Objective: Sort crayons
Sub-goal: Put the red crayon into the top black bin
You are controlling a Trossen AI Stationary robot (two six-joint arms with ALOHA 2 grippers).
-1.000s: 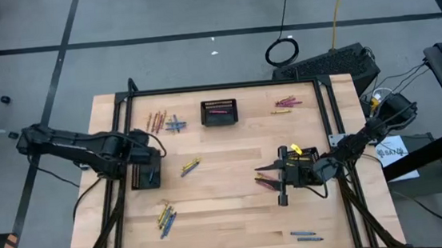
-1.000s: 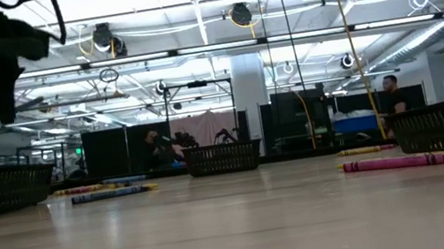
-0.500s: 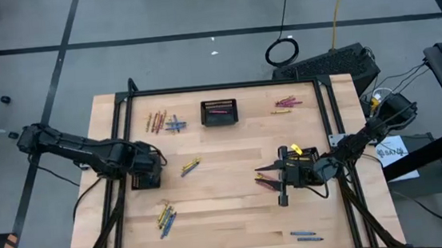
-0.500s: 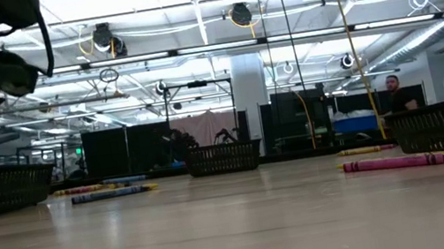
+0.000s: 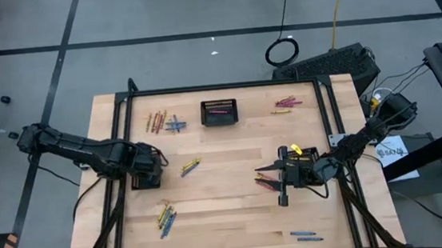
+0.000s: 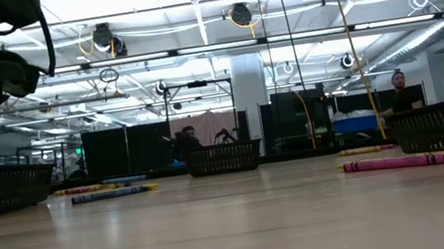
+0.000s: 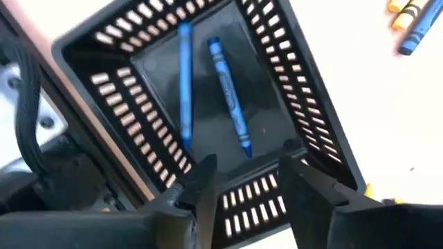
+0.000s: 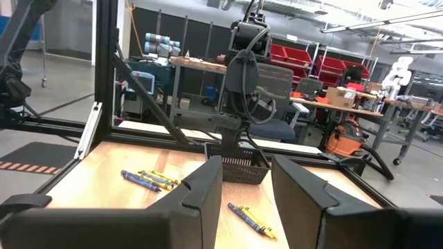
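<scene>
The left gripper [image 7: 246, 173] hangs over the left mesh basket [image 5: 146, 176], its jaws parted with nothing between them. Two blue crayons [image 7: 228, 93] lie side by side on that basket's floor, just beyond the fingertips [image 7: 204, 169].

The right gripper [image 5: 264, 178] sits above the bench [image 5: 237, 219] on the far side from the left basket, beside a second black basket [image 5: 304, 161]; its jaws stand apart and hold nothing.

A third basket [image 5: 218, 113] stands at the back middle of the bench. To its left lies a mixed cluster of crayons [image 5: 165, 122]; to its right a small pink and yellow group [image 5: 286, 102]. A yellow and blue trio [image 5: 190, 167] rests just beside the left basket, toward the bench middle. Another yellow and blue bunch [image 5: 166, 217] lies in front of the left basket, and two blue ones [image 5: 304, 235] near the front edge, well apart from it
</scene>
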